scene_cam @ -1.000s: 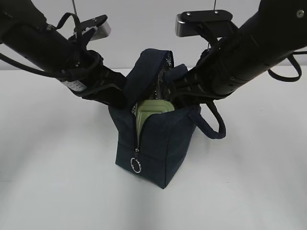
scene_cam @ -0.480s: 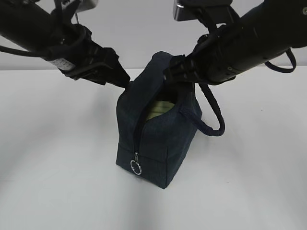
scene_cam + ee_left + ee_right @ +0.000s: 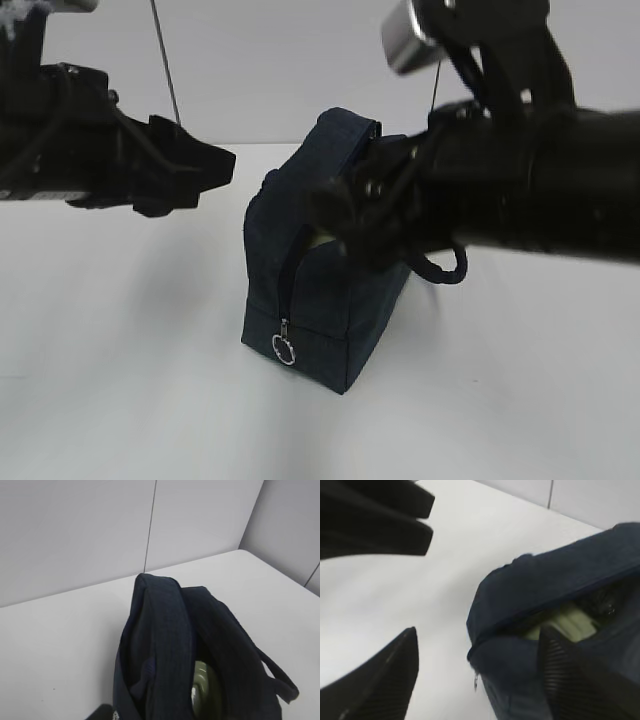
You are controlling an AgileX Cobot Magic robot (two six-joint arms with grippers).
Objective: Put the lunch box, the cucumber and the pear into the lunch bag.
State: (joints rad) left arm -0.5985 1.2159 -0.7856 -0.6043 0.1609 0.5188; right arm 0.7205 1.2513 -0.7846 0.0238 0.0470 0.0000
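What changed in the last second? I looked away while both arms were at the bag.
Both arms pulled out of the boxy dark navy fabric lunch bag: the left gripper retreated leftward, and the right gripper swung forward with fingers spread. The flap dropped over the opening. The bag stayed put, sage-green lunch box inside.

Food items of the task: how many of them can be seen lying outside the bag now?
0. The table around the bag shows none. Only the green lunch box peeks from the bag's opening; the cucumber and pear may be hidden inside.
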